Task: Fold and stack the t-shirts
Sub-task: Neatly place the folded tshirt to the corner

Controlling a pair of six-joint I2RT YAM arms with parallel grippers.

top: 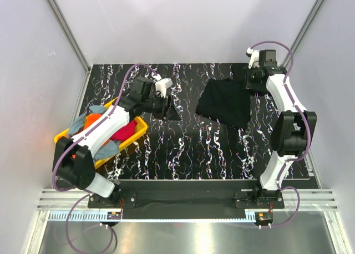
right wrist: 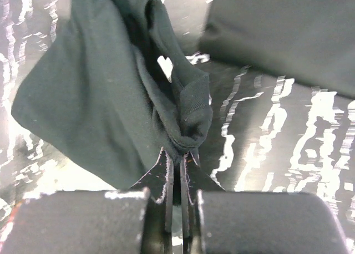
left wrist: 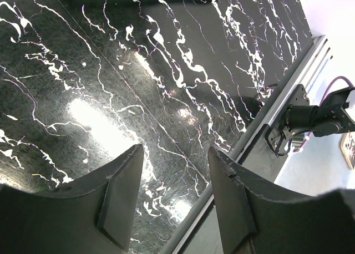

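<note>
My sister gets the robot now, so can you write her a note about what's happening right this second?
Left gripper: open, empty, above the table near the yellow tray.
Right gripper: shut on an edge of a black t-shirt, at the table's far right.
Things: two black t-shirts lie on the table. The orange t-shirt, magenta t-shirt and grey-blue t-shirt are heaped in the tray.
Done: one black t-shirt folded, at the table's back right.
Left: finish folding the other black one, then fold the tray's three and stack all.
</note>
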